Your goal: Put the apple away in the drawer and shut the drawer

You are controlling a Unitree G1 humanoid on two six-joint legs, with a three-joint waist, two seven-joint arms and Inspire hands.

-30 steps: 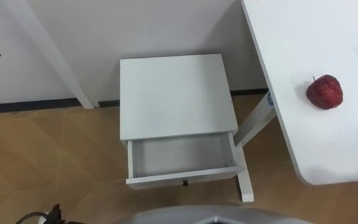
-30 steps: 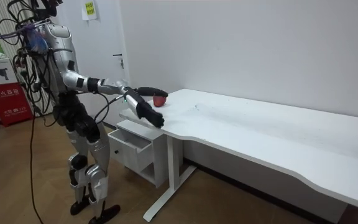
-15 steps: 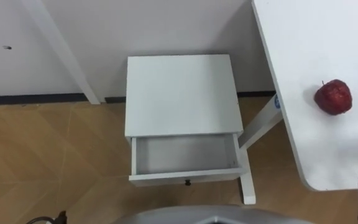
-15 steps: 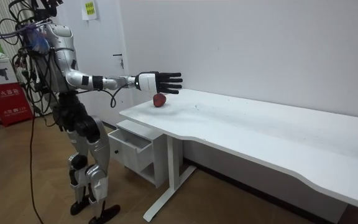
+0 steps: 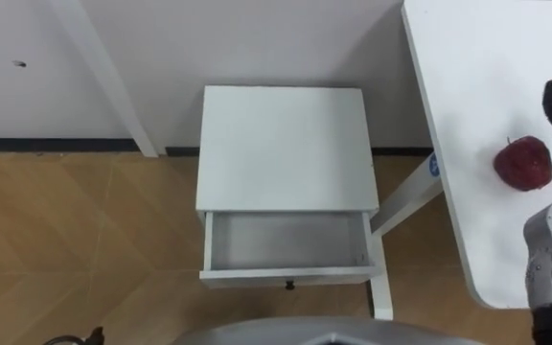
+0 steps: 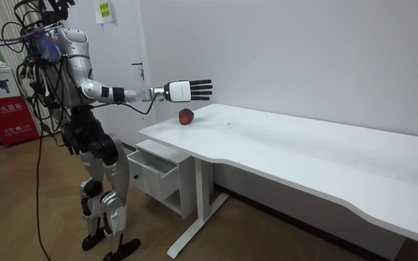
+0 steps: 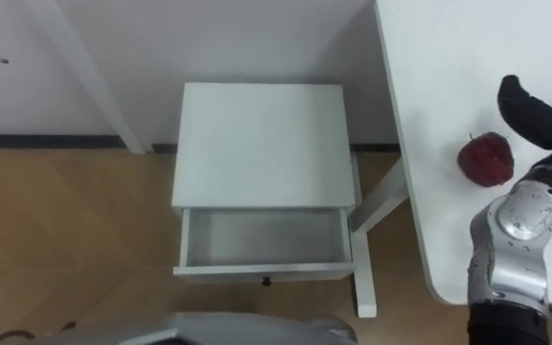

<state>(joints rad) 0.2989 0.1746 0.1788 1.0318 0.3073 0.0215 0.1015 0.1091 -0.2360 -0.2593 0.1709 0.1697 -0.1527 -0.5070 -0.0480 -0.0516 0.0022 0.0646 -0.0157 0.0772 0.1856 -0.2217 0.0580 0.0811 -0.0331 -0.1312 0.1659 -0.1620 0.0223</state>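
Where it rests, the apple (image 5: 523,163) is dark red.

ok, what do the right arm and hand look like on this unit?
Right arm: silver, rounded, segmented forearm shells, with a black section nearer the elbow. Right hand: pale blocky palm, slim black fingers. A thin dark cable loops below the forearm in the room view.

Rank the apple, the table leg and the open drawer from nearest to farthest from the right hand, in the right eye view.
1. Apple, on the table next to the right hand.
2. Table leg, further left.
3. Drawer, farthest left, open.
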